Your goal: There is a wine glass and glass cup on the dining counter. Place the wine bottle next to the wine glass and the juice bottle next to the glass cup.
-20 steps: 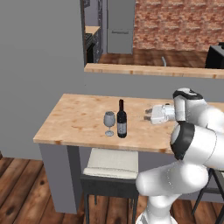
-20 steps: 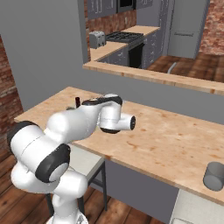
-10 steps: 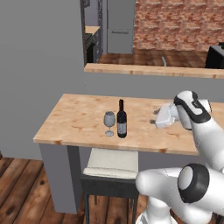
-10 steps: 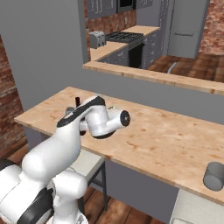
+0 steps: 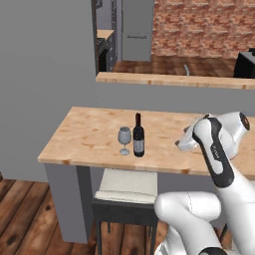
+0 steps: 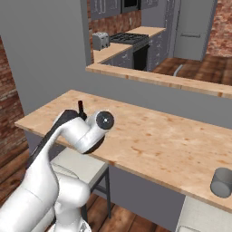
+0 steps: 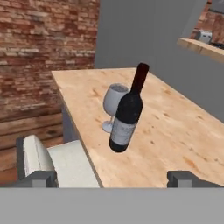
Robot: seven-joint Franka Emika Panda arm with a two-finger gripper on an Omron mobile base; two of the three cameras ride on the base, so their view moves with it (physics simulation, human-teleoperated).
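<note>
So the gripper (image 7: 113,178) is spread about as wide as it goes, the two dark fingertips (image 7: 38,178) sitting far apart at the bottom of the hand view with nothing between them, and it isn't touching anything. From the left base view the gripper (image 5: 183,143) hangs over the dining counter (image 5: 89,139), well to the right of the bottle and apart from it. Looking along the hand, the wine bottle (image 7: 127,114) stands upright on the light wood top (image 7: 175,131), near the front edge. It's slim and nearly black, with a dark red cap on a narrow neck and a greyish label low on the body. Can't tell how full it is, the glass is too dark. The wine glass (image 7: 113,105) is just beside it on the far side from the hand, stemmed, clear, rounded bowl, looks to have nothing in it, and it's shorter than the bottle. In the left base view the wine glass (image 5: 124,140) is just left of the wine bottle (image 5: 139,136), close but whether they touch I can't say. Over in the right base view a dark grey cup (image 6: 222,182) sits way down the other end of the counter (image 6: 172,145), and I can't see into it. A pale cushioned stool (image 5: 128,187) is tucked under the counter below the bottle.
</note>
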